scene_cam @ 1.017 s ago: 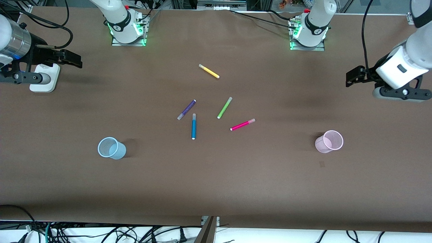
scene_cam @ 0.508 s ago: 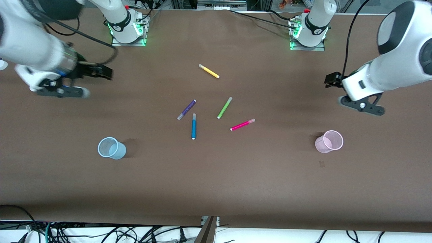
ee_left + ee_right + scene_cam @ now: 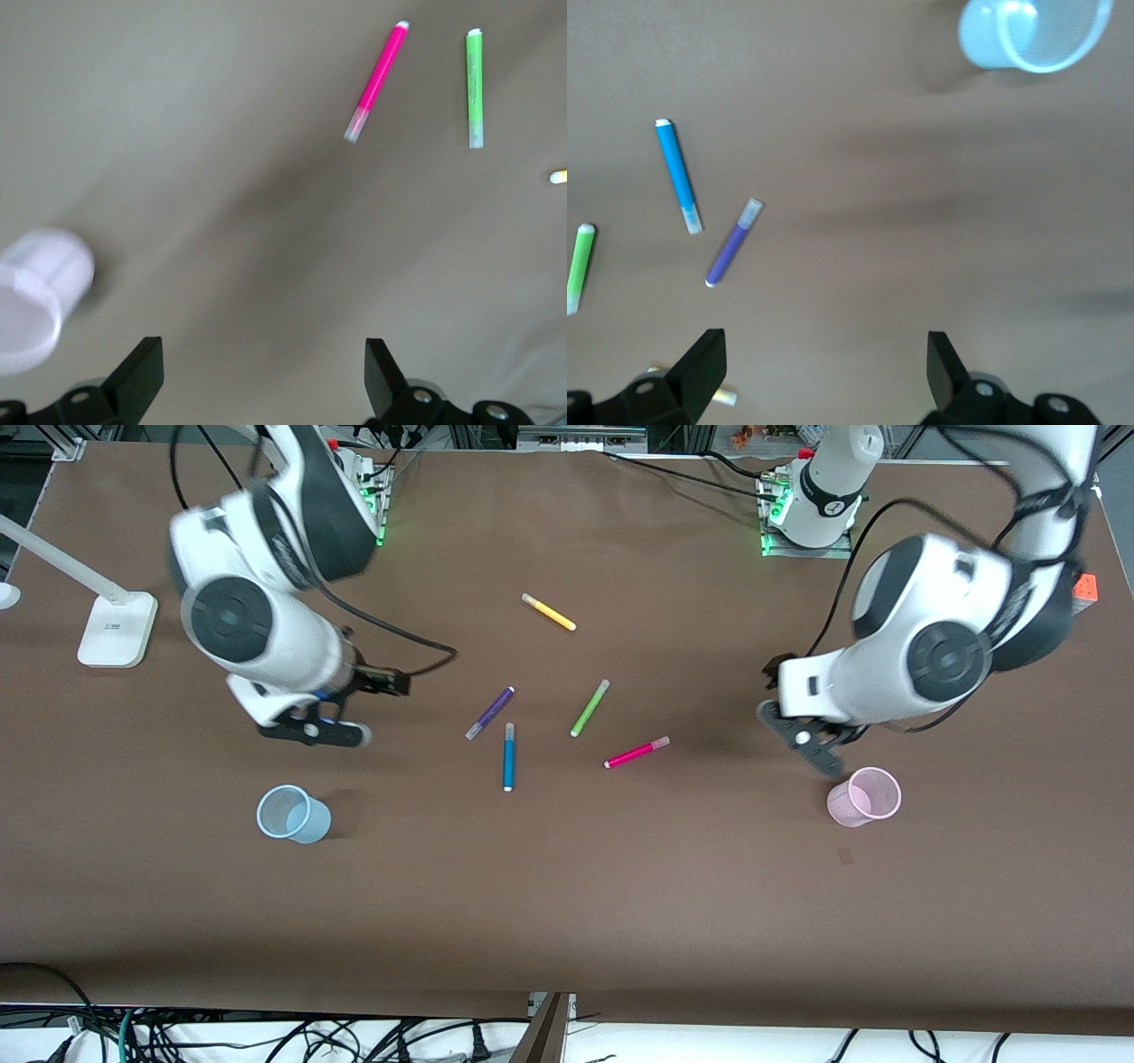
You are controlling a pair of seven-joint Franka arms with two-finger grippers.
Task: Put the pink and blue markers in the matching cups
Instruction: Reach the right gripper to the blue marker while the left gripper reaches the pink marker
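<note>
The pink marker (image 3: pixel 636 753) and the blue marker (image 3: pixel 508 756) lie flat near the table's middle. The pale blue cup (image 3: pixel 292 814) stands toward the right arm's end, and the pale pink cup (image 3: pixel 864 797) toward the left arm's end. My left gripper (image 3: pixel 772 671) is open and empty over bare table between the pink marker and the pink cup. Its wrist view shows the pink marker (image 3: pixel 379 81) and the pink cup (image 3: pixel 35 297). My right gripper (image 3: pixel 392 684) is open and empty over bare table beside the purple pen. Its wrist view shows the blue marker (image 3: pixel 679 175) and the blue cup (image 3: pixel 1032 31).
A purple pen (image 3: pixel 490 713), a lime-green pen (image 3: pixel 590 708) and a yellow pen (image 3: pixel 548 612) lie among the markers. A white lamp base (image 3: pixel 115 629) stands at the right arm's end. A small orange block (image 3: pixel 1084 587) sits at the left arm's end.
Both arms have swung in from the table's ends toward the middle, each gripper now much closer to the pens. The pens and cups have not moved.
</note>
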